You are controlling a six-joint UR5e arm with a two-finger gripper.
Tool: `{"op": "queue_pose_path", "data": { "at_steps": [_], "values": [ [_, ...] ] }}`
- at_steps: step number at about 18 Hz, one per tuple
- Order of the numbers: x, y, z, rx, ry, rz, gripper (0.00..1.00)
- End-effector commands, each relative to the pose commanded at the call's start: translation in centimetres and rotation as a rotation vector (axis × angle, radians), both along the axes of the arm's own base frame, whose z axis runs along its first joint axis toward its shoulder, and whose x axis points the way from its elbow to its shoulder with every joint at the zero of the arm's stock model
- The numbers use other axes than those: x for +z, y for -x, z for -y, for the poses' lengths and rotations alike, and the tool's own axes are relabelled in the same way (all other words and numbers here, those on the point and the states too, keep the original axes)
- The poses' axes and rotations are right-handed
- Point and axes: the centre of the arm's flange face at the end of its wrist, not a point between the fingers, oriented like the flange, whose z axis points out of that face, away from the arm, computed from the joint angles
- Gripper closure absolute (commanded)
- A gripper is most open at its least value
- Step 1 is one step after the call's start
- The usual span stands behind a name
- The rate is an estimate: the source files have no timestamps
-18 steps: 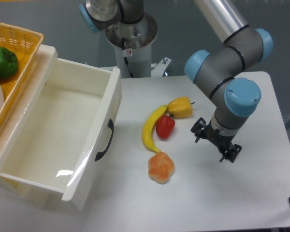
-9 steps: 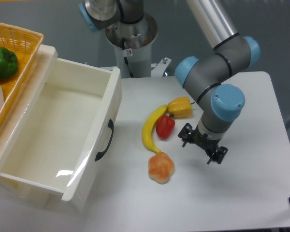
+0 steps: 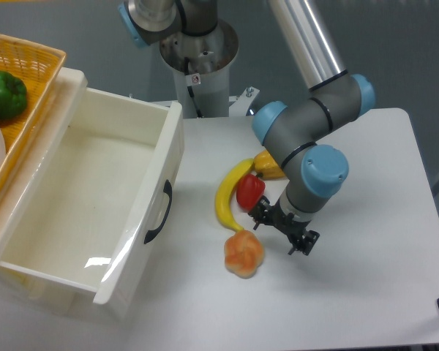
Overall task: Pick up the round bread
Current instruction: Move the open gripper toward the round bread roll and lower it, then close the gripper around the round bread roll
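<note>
The round bread (image 3: 244, 254) is a lumpy orange-peach bun with pale patches, lying on the white table (image 3: 380, 278) just below the banana's lower tip. My gripper (image 3: 281, 231) hangs a little to its upper right, its black fingers spread and open with nothing between them. It is close to the bun but apart from it. The arm's grey wrist and blue cap stand right above the gripper.
A yellow banana (image 3: 227, 191), a red pepper (image 3: 250, 191) and a yellow pepper (image 3: 269, 167), partly hidden by the arm, cluster above the bun. An open white drawer (image 3: 95, 212) fills the left. A yellow basket (image 3: 29, 69) with a green pepper (image 3: 4, 95) is at far left.
The gripper has travelled left and slightly down across the table, from right of the peppers to just beside the bun. The food items have not moved.
</note>
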Motion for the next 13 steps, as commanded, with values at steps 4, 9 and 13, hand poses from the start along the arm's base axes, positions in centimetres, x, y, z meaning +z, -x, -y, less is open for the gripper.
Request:
{"op": "queue_pose_path", "data": {
  "at_steps": [4, 9, 13],
  "values": [
    [-0.9, -1.5, -0.8, 0.029, 0.000, -0.014, 0.00],
    [-1.4, -2.2, -1.2, 0.020, 0.016, -0.016, 0.28],
    [-0.9, -1.9, -1.4, 0.020, 0.010, -0.026, 0.75]
  ]
}}
